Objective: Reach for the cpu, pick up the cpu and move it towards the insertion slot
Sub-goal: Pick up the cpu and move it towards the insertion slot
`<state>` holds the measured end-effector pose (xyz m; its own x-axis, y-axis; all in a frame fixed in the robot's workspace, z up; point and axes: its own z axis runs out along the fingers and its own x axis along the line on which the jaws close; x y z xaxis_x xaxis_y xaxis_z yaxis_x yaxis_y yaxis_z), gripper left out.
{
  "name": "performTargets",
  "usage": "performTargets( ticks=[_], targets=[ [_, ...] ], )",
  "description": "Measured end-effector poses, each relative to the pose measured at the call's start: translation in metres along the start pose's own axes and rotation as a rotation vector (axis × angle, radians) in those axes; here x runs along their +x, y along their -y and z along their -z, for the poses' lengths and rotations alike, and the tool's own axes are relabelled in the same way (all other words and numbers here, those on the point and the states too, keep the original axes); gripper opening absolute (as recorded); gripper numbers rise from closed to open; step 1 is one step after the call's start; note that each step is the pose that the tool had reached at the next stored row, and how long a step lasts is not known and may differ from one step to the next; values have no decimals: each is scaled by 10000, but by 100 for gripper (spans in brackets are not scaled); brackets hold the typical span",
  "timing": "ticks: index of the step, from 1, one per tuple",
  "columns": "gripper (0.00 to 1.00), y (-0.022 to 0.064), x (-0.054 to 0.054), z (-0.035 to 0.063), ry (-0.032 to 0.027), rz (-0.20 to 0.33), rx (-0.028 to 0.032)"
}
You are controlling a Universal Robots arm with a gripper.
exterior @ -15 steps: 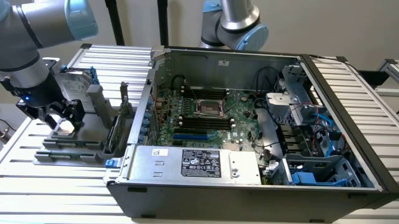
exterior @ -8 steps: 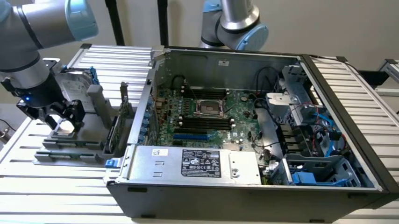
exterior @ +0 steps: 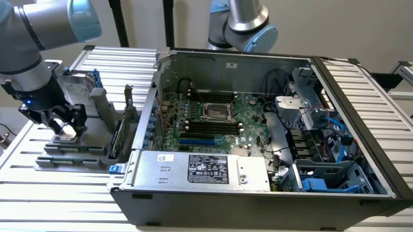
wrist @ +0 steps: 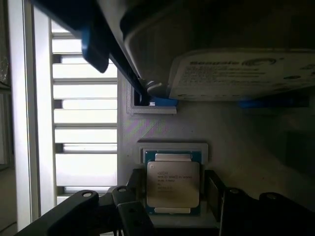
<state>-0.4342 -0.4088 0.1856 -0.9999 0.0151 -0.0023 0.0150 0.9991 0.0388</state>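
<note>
CPU (wrist: 173, 183) lies flat in its little seat (wrist: 172, 147) on the grey tray (exterior: 71, 157), with its silver side up. The tray rests on the white slatted table (exterior: 38, 188), at the exterior view's left, just beside the open computer case (exterior: 258, 193). The hard drive (wrist: 236, 73) stands on the same tray, near the chip.

The gripper (exterior: 65, 124) is down low over the tray. Its jaws have just closed, with one on each side of the chip and up against its edges. They seem to hold it now. The jaws are dark, though, so one jaw may be just touching.

The reach looks about done and the pick-up has just begun. The insertion slot (exterior: 217, 112) is well apart from the chip, in the middle of the board inside the case, and nothing sits in it.

A good hold would call for a soft, even squeeze on both edges. The chip is thin and smooth and its seat hugs it closely, so it would need to come straight up. A crooked pull could catch it on the rim.
</note>
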Motion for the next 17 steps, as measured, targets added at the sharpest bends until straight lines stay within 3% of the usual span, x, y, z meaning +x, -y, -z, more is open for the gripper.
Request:
performTargets(
  ticks=[5,6,10,17],
  targets=[
    [60,-4,0,1,-3,0,1],
    [54,-4,0,1,-2,0,1],
    [54,-5,-1,10,2,0,-1],
    [54,-10,0,138,-3,-1,0]
  ],
)
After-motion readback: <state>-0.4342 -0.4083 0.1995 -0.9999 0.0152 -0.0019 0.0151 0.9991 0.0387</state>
